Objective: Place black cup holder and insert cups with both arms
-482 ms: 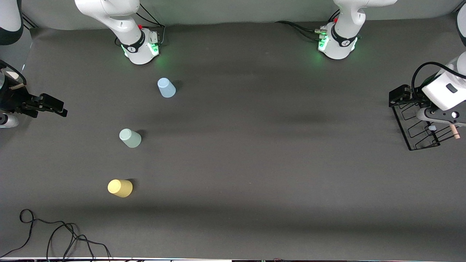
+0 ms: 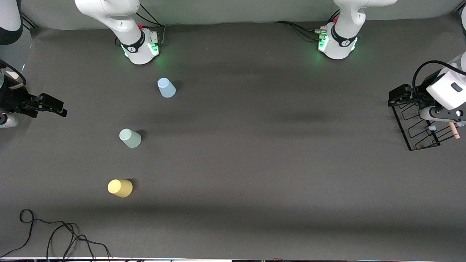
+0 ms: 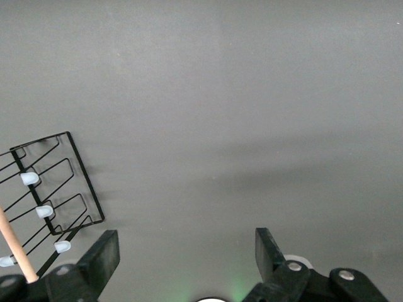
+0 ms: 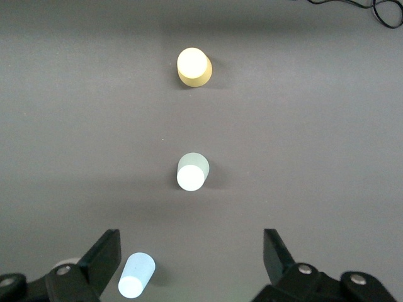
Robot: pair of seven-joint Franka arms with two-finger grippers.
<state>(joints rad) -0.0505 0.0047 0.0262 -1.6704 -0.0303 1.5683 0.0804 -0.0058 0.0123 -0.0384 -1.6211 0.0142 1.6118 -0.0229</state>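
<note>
Left end effector (image 3: 187, 251) higher over black cup holder (image 2: 415, 123)

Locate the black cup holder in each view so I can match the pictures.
Front view: black cup holder at the left arm's end of the table, under the left gripper.
Left wrist view: holder beside the gripper's finger.
Right wrist view: not in it.
Shared landmark: its wooden handle.

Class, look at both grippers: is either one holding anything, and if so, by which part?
Nothing is held. The left gripper is open above the table beside the black cup holder; the right gripper is open too.
</note>
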